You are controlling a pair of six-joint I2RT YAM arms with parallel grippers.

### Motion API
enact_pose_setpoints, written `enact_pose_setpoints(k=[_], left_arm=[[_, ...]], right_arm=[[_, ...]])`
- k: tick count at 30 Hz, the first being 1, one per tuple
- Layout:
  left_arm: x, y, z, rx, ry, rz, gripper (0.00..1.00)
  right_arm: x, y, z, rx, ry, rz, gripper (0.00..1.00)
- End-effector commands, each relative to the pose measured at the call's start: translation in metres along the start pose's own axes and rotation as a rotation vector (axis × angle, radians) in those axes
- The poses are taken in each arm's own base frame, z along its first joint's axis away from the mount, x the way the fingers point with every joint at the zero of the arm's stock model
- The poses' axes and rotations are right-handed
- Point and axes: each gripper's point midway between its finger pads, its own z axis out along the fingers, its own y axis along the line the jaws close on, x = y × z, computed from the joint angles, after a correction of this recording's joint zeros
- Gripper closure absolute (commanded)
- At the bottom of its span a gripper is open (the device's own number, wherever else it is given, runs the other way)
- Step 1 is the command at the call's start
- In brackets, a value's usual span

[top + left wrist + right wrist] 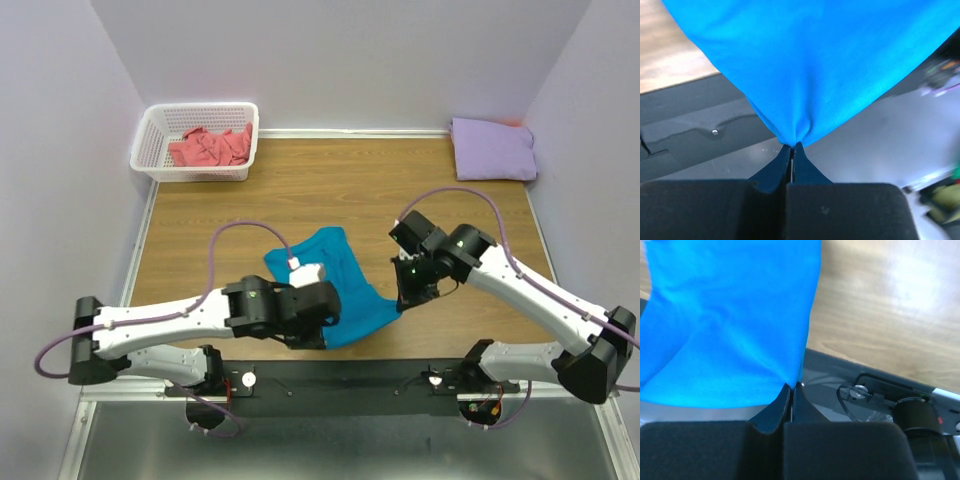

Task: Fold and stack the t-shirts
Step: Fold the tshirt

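While the teal shirt (355, 285) is held at the near edge of the tabletop (340, 185), wide bare wood lies behind it; the left arm (170, 320) and right arm (530, 290) bend inward toward it; the left jaws are pressed together on a bunched corner, the right jaws pinch its side edge, seen from the wrists; only overhead shows the lavender shirt (492, 148) folded far right and the coral shirt (210, 147) crumpled in the white basket (148, 140).
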Motion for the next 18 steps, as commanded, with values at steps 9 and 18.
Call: enact_pose_setpoints(k=[9, 18], left_arm=[[-0.067, 0.036, -0.033, 0.051, -0.22, -0.158, 1.0], [-0.114, 0.063, -0.016, 0.061, -0.347, -0.203, 1.0]], right_arm=[[-0.085, 0.027, -0.032, 0.077, -0.152, -0.09, 1.0], [-0.144, 0.052, -0.019, 0.053, -0.205, -0.147, 1.0]])
